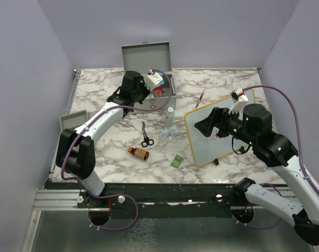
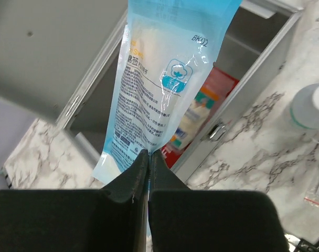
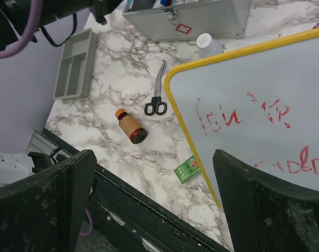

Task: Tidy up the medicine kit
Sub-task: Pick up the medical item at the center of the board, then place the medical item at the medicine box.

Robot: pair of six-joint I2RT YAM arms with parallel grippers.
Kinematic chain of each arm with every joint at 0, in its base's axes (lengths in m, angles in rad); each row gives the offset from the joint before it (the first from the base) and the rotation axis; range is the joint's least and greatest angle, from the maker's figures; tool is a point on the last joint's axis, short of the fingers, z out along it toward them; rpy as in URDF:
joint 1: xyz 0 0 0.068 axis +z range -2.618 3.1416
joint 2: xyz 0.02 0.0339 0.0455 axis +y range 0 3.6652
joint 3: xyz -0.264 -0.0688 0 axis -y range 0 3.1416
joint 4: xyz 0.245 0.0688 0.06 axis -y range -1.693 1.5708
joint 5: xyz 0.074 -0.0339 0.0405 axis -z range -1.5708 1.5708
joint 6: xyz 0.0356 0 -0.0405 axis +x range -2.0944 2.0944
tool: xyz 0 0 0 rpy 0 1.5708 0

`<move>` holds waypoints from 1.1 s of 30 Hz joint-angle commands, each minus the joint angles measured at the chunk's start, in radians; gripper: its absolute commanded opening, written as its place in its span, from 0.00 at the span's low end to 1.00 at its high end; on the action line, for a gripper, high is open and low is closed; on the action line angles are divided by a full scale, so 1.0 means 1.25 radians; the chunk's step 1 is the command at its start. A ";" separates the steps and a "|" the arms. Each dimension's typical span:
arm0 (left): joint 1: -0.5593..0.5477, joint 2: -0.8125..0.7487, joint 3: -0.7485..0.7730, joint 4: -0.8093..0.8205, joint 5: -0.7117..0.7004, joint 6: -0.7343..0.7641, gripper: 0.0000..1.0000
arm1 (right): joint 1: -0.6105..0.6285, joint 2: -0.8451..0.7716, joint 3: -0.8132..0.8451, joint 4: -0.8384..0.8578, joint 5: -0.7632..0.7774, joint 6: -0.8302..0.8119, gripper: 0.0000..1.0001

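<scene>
Top external view: the medicine kit [image 1: 158,101] stands at the far side of the worktop [image 1: 112,107], left of centre, with its hinged lid [image 1: 146,55] raised and its latch side facing the arms. At least one red-and-white carton [image 2: 214,92] lies inside; how much else is packed I cannot tell. The left jaws are pressed together on the bottom edge of a blue-and-white sealed packet [image 2: 159,89], which hangs above the kit's open mouth, so this item looks close to being stowed but is not yet let go.

Most of the job seems to remain. Loose on the marble in front of the kit lie a white-capped bottle [image 1: 170,114], a clear sachet [image 1: 167,132], black-handled scissors [image 1: 146,135], an amber bottle [image 1: 138,153] and a small green box [image 1: 176,160]. A red pen [image 1: 201,97] rests to the kit's right. The divided tray [image 1: 73,120] sits well apart at the left edge.

The right jaws are spread wide and hold nothing. They hover over the yellow-framed whiteboard [image 1: 222,134], which bears red writing.
</scene>
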 commanded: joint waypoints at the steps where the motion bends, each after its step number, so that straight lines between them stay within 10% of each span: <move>1: -0.061 0.072 0.052 0.041 0.061 0.072 0.00 | 0.001 -0.001 0.030 0.017 -0.029 0.009 0.99; 24: -0.059 0.250 0.133 0.127 -0.076 0.172 0.01 | 0.001 -0.011 0.042 -0.008 -0.034 0.014 0.99; 33: -0.056 0.262 0.154 0.102 -0.069 0.124 0.31 | 0.001 -0.014 0.059 -0.011 -0.016 0.013 0.99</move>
